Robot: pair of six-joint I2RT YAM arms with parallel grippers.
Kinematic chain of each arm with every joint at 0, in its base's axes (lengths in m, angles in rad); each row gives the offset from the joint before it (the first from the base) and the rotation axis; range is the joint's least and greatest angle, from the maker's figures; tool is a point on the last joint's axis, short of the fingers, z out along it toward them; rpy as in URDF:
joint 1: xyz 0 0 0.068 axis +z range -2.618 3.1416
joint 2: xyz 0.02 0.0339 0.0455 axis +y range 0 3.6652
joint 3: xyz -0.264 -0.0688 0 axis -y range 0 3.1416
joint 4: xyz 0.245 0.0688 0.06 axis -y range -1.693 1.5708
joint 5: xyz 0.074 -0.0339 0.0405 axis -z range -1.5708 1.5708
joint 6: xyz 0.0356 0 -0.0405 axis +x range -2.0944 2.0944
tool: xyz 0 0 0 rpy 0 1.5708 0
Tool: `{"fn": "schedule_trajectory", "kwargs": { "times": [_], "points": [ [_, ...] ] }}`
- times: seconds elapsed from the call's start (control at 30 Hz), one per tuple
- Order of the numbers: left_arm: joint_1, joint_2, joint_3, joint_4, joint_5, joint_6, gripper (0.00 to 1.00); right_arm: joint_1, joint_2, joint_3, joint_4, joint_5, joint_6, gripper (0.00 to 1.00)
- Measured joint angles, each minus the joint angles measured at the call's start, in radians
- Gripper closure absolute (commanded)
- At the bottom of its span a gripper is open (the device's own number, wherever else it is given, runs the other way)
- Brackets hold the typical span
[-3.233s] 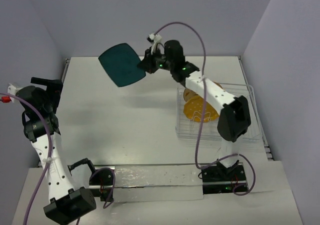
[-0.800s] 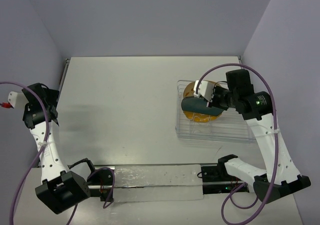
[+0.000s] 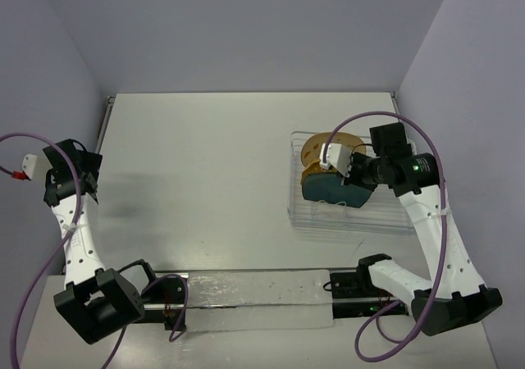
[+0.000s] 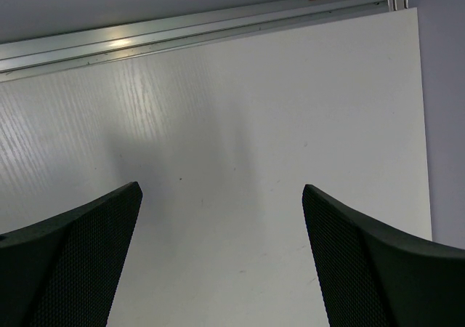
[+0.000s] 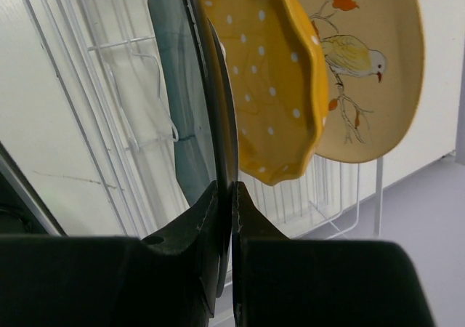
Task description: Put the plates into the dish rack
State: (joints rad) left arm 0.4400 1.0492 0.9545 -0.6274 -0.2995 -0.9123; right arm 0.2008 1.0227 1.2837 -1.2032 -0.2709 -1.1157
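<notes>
Light: bright and even, from overhead.
Shadows: a soft-edged grey patch on the table [image 3: 213, 156] near its left edge, and a faint band across it in the left wrist view.
Glare: white streak on the rail [image 4: 123, 42] at the left edge.
Focus: right wrist view — right gripper [image 5: 225, 196] dark and blurred, teal plate [image 5: 178, 87] rim soft, yellow plate [image 5: 276, 87] sharp.

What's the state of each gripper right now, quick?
Left gripper: open, holding nothing.
Right gripper: shut on the rim of the rounded-square dark teal plate.
</notes>
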Motion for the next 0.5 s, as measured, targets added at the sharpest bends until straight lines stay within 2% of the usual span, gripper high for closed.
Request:
{"fn": "schedule_trajectory", "kwargs": {
  "times": [0.5],
  "points": [
    [0.0,-0.012,-0.004,0.001,0.008,0.008,0.01,-0.092,0.042,-0.133,0.046,-0.141,-0.139,0.98]
  ]
}}
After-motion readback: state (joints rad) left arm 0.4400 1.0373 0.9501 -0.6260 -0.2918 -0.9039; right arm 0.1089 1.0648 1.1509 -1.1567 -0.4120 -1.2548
